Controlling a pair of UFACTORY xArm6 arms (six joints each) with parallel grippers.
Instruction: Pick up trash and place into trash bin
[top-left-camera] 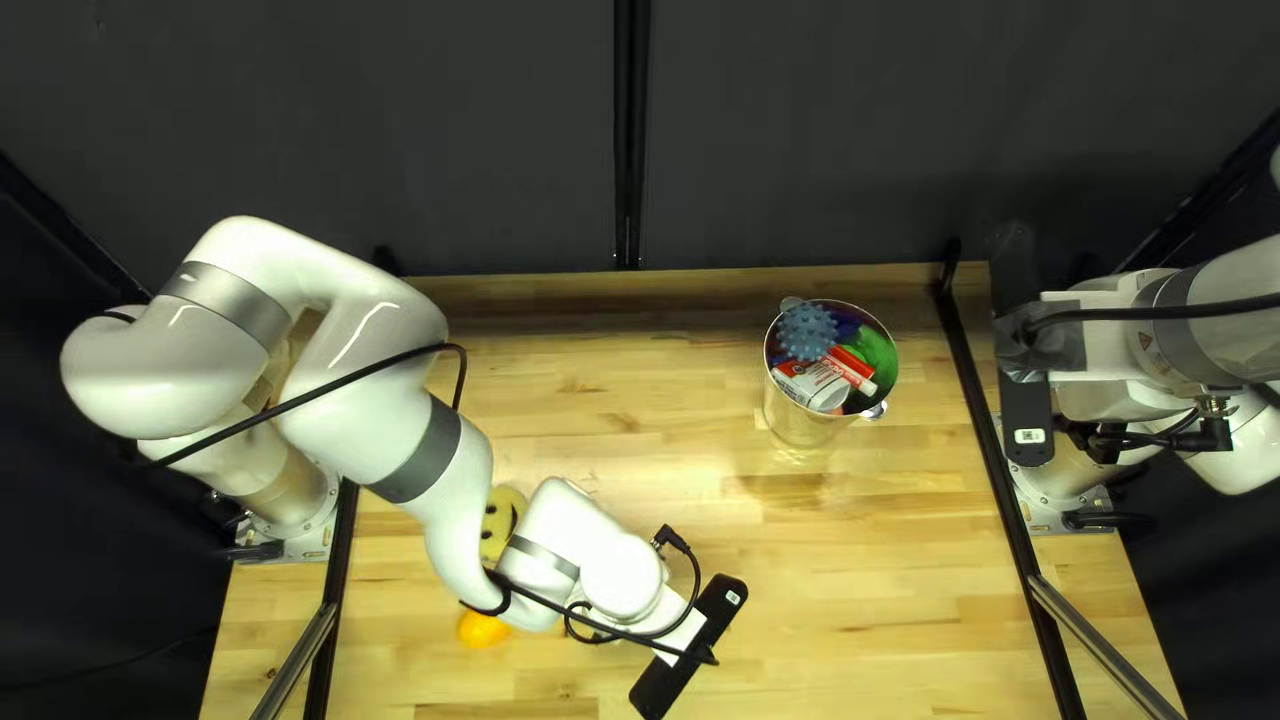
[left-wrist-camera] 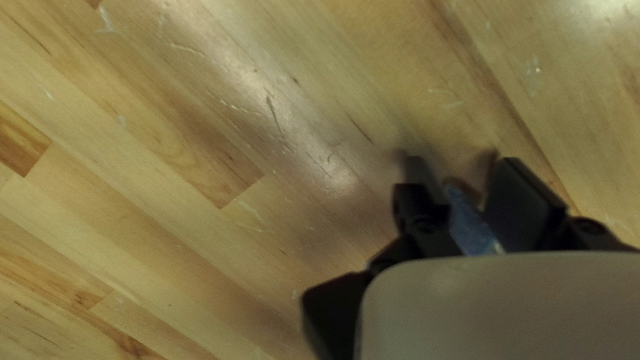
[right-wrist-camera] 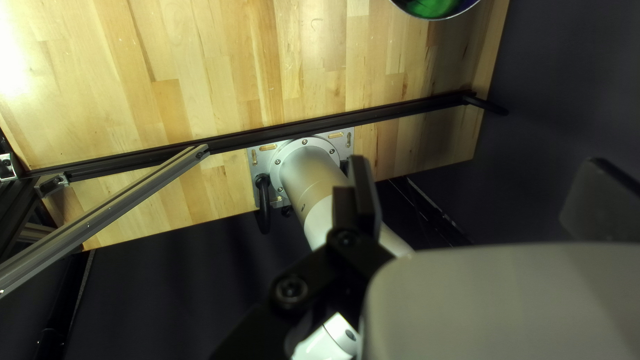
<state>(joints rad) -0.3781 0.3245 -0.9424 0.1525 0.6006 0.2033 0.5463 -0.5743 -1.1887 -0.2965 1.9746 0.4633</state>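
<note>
blue scrap (left-wrist-camera: pixel 472 223), clamped between your left gripper's (top-left-camera: pixel 678 640) fingers, over the table (top-left-camera: pixel 854 574) at bottom center; your right gripper (top-left-camera: pixel 1060 350), far right, has fingers wide apart; shiny metal bin (top-left-camera: pixel 798 424) stands filled, right of center.

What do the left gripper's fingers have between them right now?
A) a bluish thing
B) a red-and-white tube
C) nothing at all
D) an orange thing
A: a bluish thing shows between the left gripper's fingers, one on either side of it.
</note>
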